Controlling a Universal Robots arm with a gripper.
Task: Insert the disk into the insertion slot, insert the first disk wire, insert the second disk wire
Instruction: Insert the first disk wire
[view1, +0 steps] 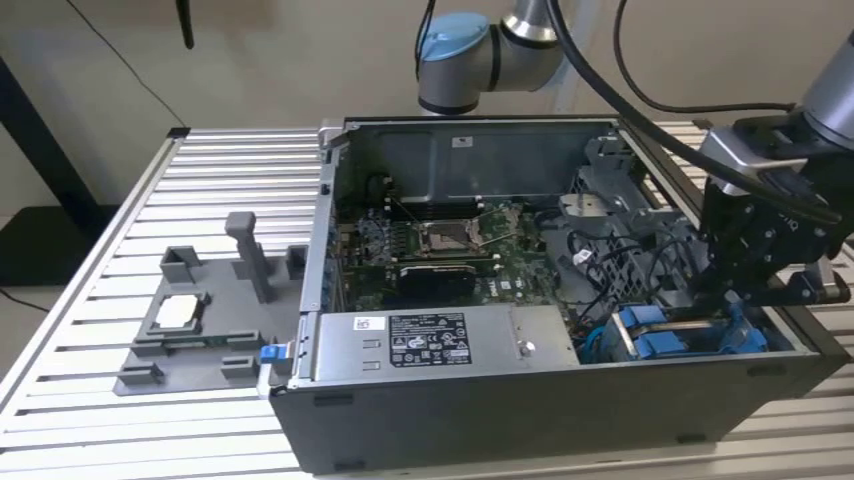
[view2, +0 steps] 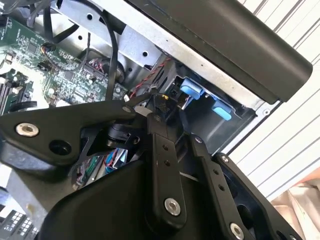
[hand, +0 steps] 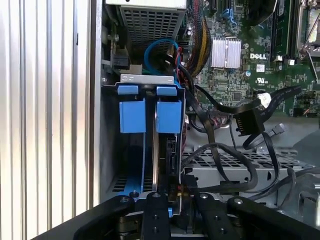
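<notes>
Slatted aluminium table (view1: 227, 150), open computer case (view1: 534, 420) on it, grey printed fixture (view1: 200, 330) just beside the case at the exterior view's left. Arm reaches down into the case corner at the exterior view's right. The disk (hand: 169, 117) is already seated on edge in the insertion slot (hand: 147, 78), blue carrier tab up. A second blue carrier (hand: 132, 115) sits just beside it, on the side away from the motherboard (hand: 235, 50). Gripper (hand: 175, 192) sits right at the disk's connector edge. In the second wrist view the fingertips (view2: 155, 117) look pinched together on a small black wire plug (view2: 162, 102). Loose black cables (hand: 250, 117) hang between cage and motherboard.
</notes>
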